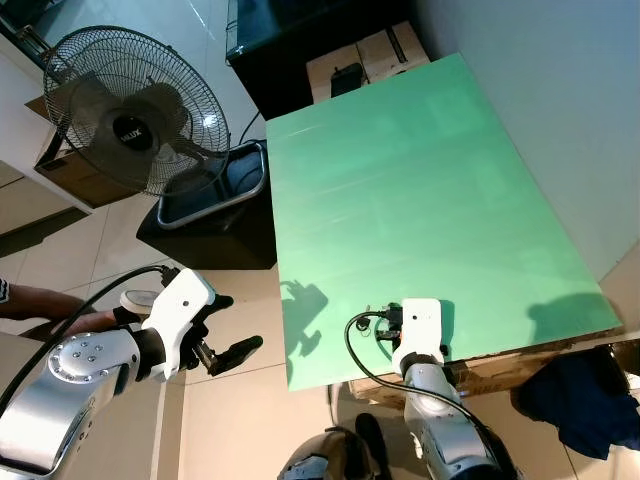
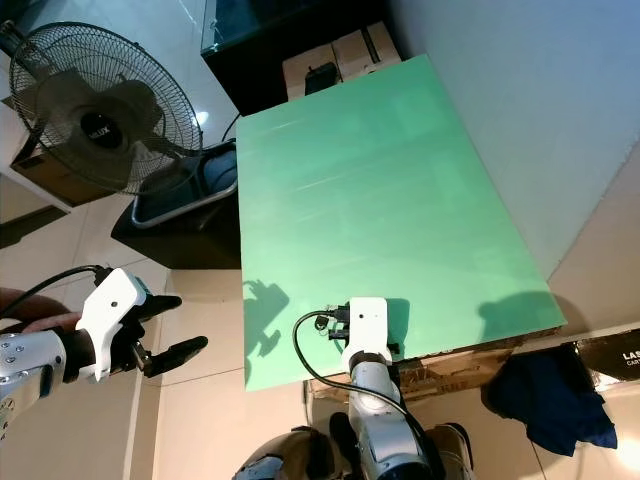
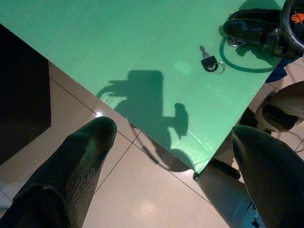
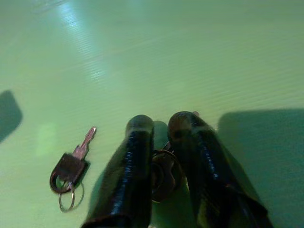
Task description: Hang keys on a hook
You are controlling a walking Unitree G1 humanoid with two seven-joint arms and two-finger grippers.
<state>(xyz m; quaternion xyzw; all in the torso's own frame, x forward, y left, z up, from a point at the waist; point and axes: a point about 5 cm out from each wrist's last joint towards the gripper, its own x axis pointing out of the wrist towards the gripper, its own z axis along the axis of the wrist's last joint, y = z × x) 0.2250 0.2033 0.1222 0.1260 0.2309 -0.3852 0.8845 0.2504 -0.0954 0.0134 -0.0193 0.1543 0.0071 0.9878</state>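
A green table [image 1: 400, 180] fills the middle of the head views. My right gripper [image 4: 161, 124] rests at the table's near edge, its white wrist [image 1: 420, 325] above it. Its two black fingers are slightly apart over a key with a metal ring [image 4: 163, 173]. A loose key with a black head [image 4: 71, 168] lies flat on the green top just beside it, also seen as the key [image 3: 209, 61] from the left wrist. My left gripper [image 1: 232, 325] hangs open over the tiled floor, left of the table's near corner, with nothing between its fingers [image 3: 85, 156].
A standing fan [image 1: 135, 110] and a black-and-grey base [image 1: 215, 215] stand left of the table. Cardboard boxes [image 1: 365, 60] sit behind it. A dark blue cloth [image 1: 590, 395] lies at the near right. A person's arm [image 1: 40, 300] reaches in at the far left.
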